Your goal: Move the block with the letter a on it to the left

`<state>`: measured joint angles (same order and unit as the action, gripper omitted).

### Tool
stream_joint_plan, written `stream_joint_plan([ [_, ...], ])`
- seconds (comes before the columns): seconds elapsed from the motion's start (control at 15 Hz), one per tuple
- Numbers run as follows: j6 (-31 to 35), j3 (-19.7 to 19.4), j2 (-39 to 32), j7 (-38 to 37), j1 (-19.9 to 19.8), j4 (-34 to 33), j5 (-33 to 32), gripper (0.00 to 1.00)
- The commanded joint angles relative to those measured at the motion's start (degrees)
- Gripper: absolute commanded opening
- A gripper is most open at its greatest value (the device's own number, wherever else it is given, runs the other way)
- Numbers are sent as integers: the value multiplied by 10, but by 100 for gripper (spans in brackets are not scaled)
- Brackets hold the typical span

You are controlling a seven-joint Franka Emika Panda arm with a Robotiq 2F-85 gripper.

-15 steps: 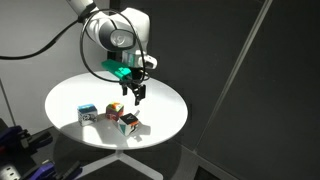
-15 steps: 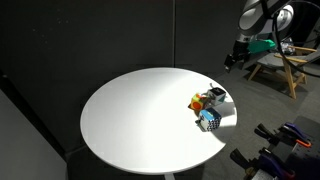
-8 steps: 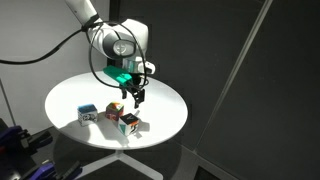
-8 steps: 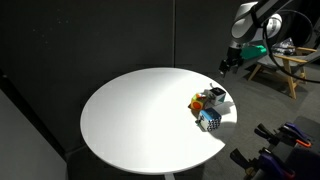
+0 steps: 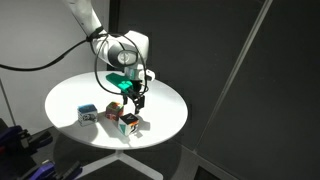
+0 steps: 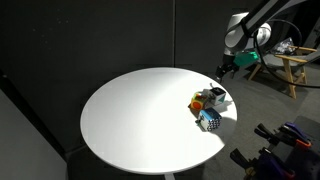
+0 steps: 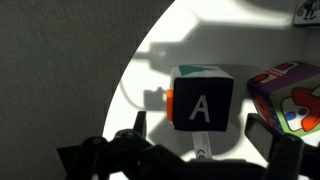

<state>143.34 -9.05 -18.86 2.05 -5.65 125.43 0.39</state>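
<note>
On the round white desk [image 5: 165,100], the block with the letter a [image 5: 129,123] sits near the rim in an exterior view. It is just beside the red-and-yellow cube [image 5: 115,110], and the pale blue-and-white cube [image 5: 88,114] lies farther along.

In the wrist view the block [image 7: 203,105] lies flat. Its dark face with the white A is turned up to the camera, and the letter stands upright in the picture. A teal side shows above that face and an orange strip shows on its left. Being a cube, it has no long axis. Its edges run nearly square to the line between the fingers [image 7: 137,128].

The tool [image 7: 198,135] is spread wide and holds nothing, its fingers standing to either side of the block and apart from it. The red-and-yellow cube [image 7: 288,98] lies close on the block's right. In an exterior view the tool [image 5: 133,100] hangs above the block, clear of it.
</note>
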Motion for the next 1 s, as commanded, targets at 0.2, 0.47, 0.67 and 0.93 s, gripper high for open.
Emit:
stream_joint_plan([
  [0.2,3,3,-50,-17,0,-35,-21,100],
  [0.47,3,8,-50,-6,-6,-28,-19,100],
  [0.67,5,8,-52,-6,-6,-30,-20,100],
  [0.93,5,8,-52,-6,-6,-31,-20,100],
])
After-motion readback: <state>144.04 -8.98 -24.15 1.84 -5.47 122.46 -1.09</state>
